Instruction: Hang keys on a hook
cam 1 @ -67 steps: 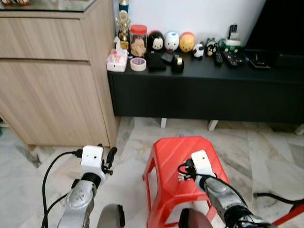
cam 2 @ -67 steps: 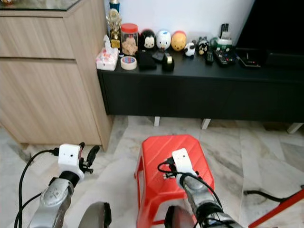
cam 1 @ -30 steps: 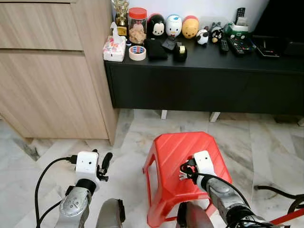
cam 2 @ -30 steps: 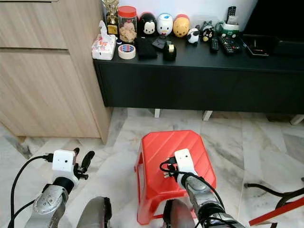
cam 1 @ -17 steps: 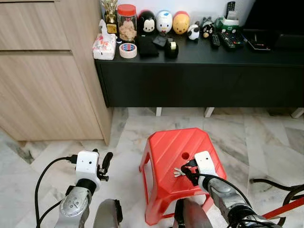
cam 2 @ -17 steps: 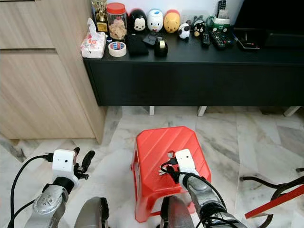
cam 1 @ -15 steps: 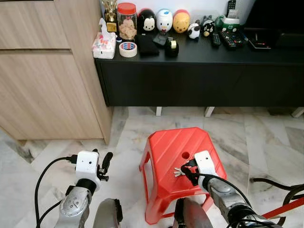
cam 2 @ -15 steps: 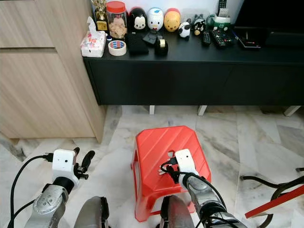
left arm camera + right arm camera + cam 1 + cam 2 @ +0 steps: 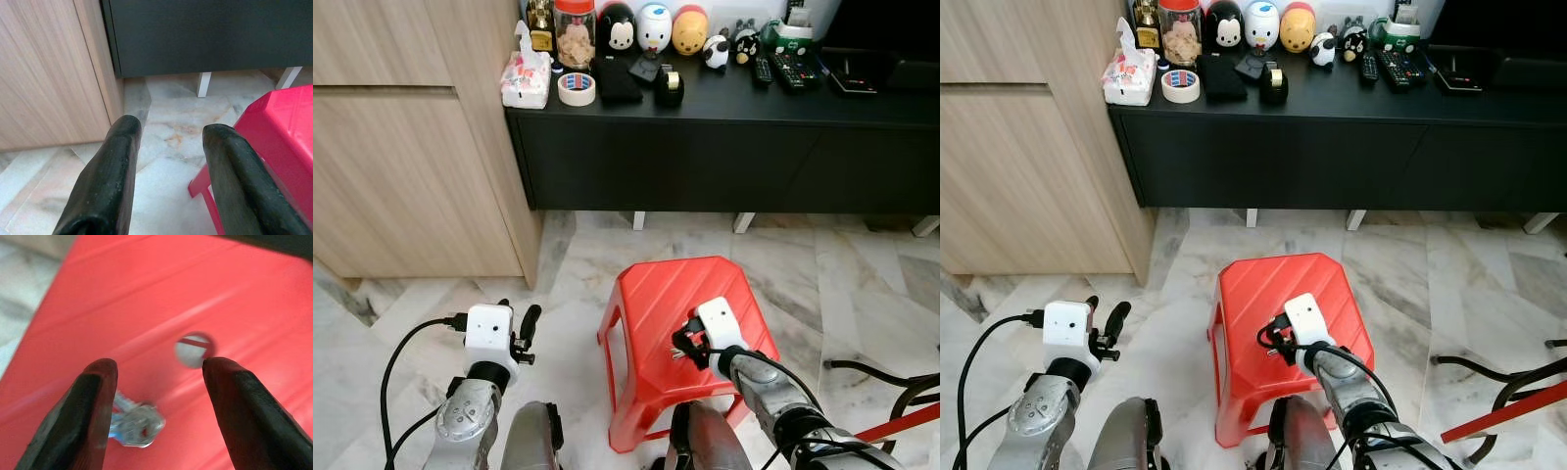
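Observation:
A small bunch of silver keys [image 9: 133, 422] lies flat on the seat of a red plastic stool [image 9: 651, 294], close to the seat's round hole [image 9: 194, 350]. My right gripper [image 9: 159, 367] hovers open just above the seat. The keys lie between its two black fingers [image 9: 93, 406], nearer one of them and not gripped. From the head, the right gripper [image 9: 682, 344] is over the stool's middle. My left gripper [image 9: 525, 327] is open and holds nothing, low over the marble floor to the left of the stool.
A black low console [image 9: 724, 147] stands behind the stool, carrying a tape roll [image 9: 576, 88], a tissue pack [image 9: 525, 74], figurines and remotes. A tall wooden cabinet [image 9: 401, 176] stands at the left. The black tube legs and red edge of a chair show at the right.
The camera has moved closer and tilted down. My right gripper has shifted slightly left over the stool seat, toward the keys. The left arm keeps its pose.

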{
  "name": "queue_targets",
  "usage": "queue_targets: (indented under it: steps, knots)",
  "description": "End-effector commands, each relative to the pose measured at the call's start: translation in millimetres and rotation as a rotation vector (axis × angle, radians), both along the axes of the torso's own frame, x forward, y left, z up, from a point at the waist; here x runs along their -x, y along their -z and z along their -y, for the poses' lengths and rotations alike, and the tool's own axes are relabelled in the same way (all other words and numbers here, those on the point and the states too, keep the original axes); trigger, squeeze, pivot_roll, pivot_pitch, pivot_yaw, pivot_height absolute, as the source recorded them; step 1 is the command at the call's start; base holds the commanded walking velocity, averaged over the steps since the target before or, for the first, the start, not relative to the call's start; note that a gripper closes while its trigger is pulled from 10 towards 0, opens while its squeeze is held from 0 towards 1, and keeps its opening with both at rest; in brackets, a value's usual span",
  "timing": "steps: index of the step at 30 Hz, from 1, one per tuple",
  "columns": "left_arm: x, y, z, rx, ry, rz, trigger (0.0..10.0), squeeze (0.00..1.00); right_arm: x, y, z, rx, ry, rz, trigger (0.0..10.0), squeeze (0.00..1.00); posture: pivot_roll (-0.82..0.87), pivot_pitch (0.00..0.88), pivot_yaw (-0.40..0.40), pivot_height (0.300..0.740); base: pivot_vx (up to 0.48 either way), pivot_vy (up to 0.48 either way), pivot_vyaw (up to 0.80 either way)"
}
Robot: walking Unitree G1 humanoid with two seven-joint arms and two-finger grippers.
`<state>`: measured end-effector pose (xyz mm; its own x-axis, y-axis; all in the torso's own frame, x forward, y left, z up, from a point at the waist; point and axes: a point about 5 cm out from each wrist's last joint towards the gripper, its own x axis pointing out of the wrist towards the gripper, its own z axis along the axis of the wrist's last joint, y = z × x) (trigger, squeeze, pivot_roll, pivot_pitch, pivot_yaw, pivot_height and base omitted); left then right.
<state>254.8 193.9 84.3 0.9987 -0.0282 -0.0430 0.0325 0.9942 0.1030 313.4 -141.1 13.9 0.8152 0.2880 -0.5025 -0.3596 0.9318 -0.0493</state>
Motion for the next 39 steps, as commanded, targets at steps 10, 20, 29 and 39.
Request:
queue_targets:
  steps: [10,20,29,39]
  knots:
    - [2.8,6,1.8,0.012,-0.007,-0.017,10.0,0.00,24.2,20,20.8,-0.013,0.095,-0.003,10.0,0.00,0.08,0.181,-0.123,0.607,0.000,-0.025,0.14]
    - [0.9,5,0.1,0.017,-0.012,-0.011,10.0,0.00,17.7,12,19.2,-0.048,0.081,0.028,10.0,0.00,0.08,0.179,-0.117,0.607,0.000,-0.025,0.29]
    - [1.3,4,-1.4,0.002,-0.017,-0.009,10.0,0.00,12.3,6,16.8,-0.047,0.067,0.052,10.0,0.00,0.09,0.181,-0.117,0.607,0.000,-0.261,0.25]
    - [1.3,5,-1.3,0.015,-0.025,-0.012,10.0,0.00,13.3,7,15.3,-0.049,0.037,0.051,10.0,0.00,0.08,0.183,-0.119,0.607,0.000,-0.034,0.00]
